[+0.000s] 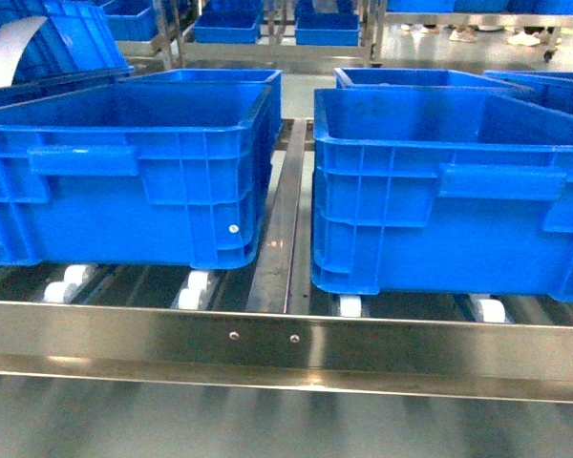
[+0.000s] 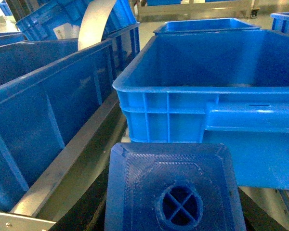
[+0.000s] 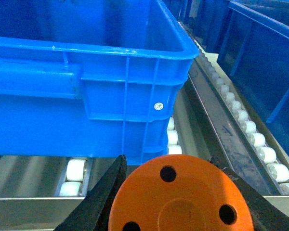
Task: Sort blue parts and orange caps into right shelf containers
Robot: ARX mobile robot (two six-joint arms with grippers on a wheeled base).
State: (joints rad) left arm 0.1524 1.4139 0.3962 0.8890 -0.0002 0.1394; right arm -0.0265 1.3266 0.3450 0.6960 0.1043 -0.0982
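Note:
A blue part (image 2: 173, 187), its round cross-ribbed knob facing the camera, fills the bottom of the left wrist view. My left gripper (image 2: 173, 202) is shut on it, and only dark finger edges show beside it. It hangs just in front of a container (image 2: 207, 86). An orange cap (image 3: 180, 197) with small holes in its flat top is held between black fingers (image 3: 106, 192), my right gripper (image 3: 180, 202) shut on it. It sits before the shelf's front rail (image 3: 33, 209), near a container's corner (image 3: 135, 96). Neither gripper shows in the head view.
Two containers (image 1: 124, 172) (image 1: 449, 191) stand side by side on the steel shelf (image 1: 286, 343) with white rollers (image 1: 193, 289); a flat rail (image 1: 279, 219) runs between them. More blue crates stand behind and to the left (image 2: 48, 110). A roller track (image 3: 245, 130) runs to the right of the cap.

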